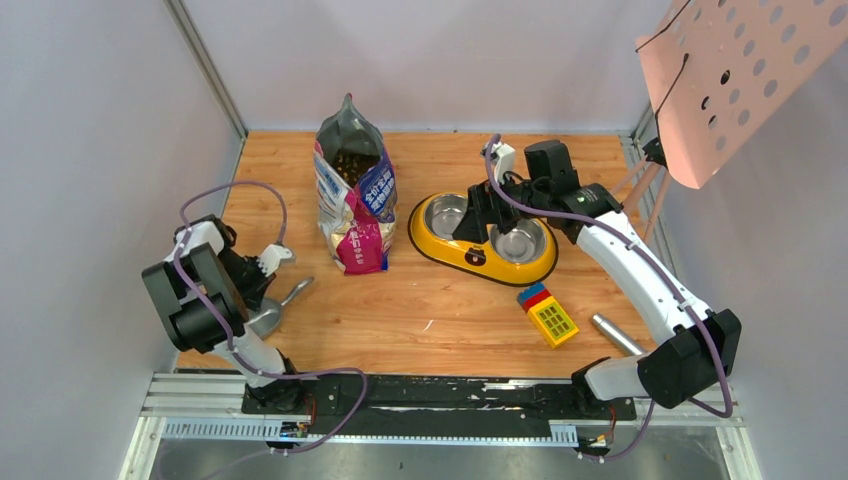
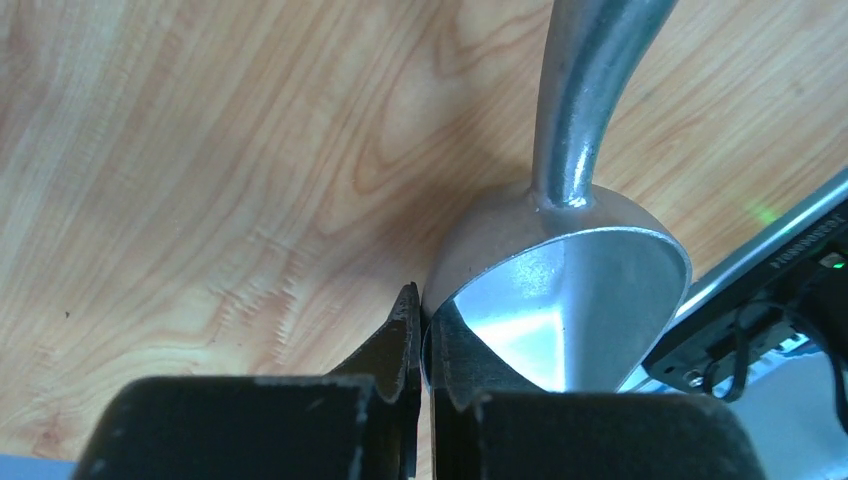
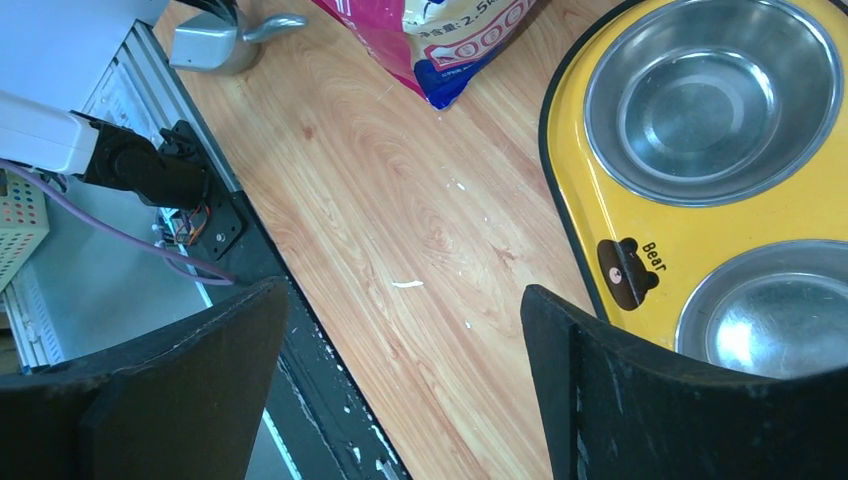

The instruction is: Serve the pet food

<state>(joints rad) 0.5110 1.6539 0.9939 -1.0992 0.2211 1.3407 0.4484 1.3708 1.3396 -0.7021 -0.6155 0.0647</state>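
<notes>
The pet food (image 1: 350,165) is seen in the opened bag (image 1: 355,215); the scoop (image 2: 560,290) is pinched by the left gripper (image 2: 425,320); the right gripper (image 3: 400,300) is spread wide.

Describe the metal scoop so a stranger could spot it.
On the wooden tabletop, find the upright cat food bag, then look to the near left corner. The metal scoop lies there, its rim pinched in the left end effector. Unlike the plain metal cylinder at right, it has a rounded bowl and curved handle.
</notes>
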